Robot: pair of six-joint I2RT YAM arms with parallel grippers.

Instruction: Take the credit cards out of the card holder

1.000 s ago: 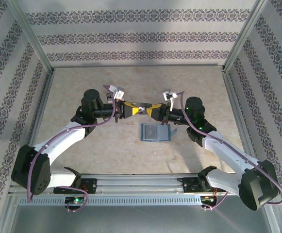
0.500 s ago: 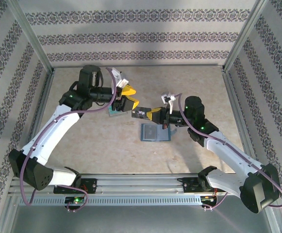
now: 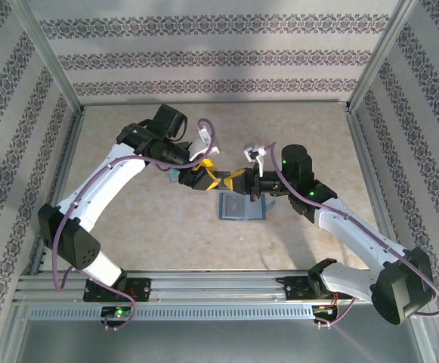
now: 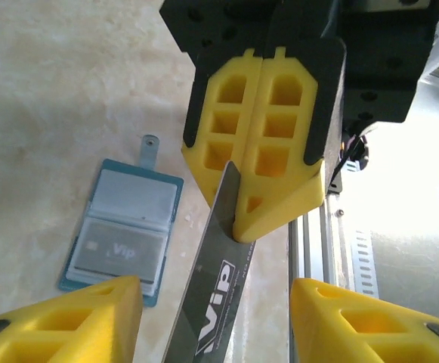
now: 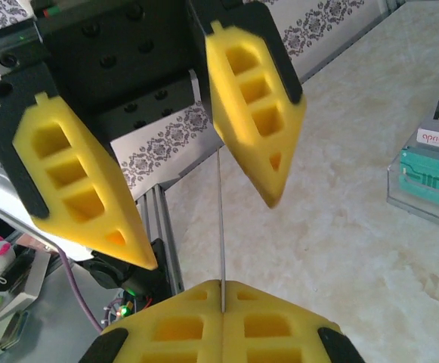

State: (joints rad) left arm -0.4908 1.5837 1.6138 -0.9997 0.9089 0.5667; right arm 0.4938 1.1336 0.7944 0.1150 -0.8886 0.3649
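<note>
The left gripper (image 3: pixel 202 180) has swung back to meet the right gripper (image 4: pixel 238 223) and now sits spread either side of the thin dark grey "VIP" credit card (image 4: pixel 208 310), which the right one pinches. Beyond, the teal folding card holder (image 4: pixel 136 198) lies open on the beige worktop (image 4: pixel 53 91) with another card inside. A handover looks likely.

This is a robot test cell in a laboratory, not a home. The table (image 3: pixel 166 234) has a beige, stone-like top. Three sides are closed by panels with striped ornamental wallpaper (image 3: pixel 219 57), which are held between bare aluminium posts (image 3: pixel 53 68). At the near edge, a metal rail (image 3: pixel 219 286) carries the left arm (image 3: pixel 106 193) and the right arm (image 3: pixel 355 234), with purple cables (image 3: pixel 54 261) and small green lamps (image 3: pixel 113 311).
</note>
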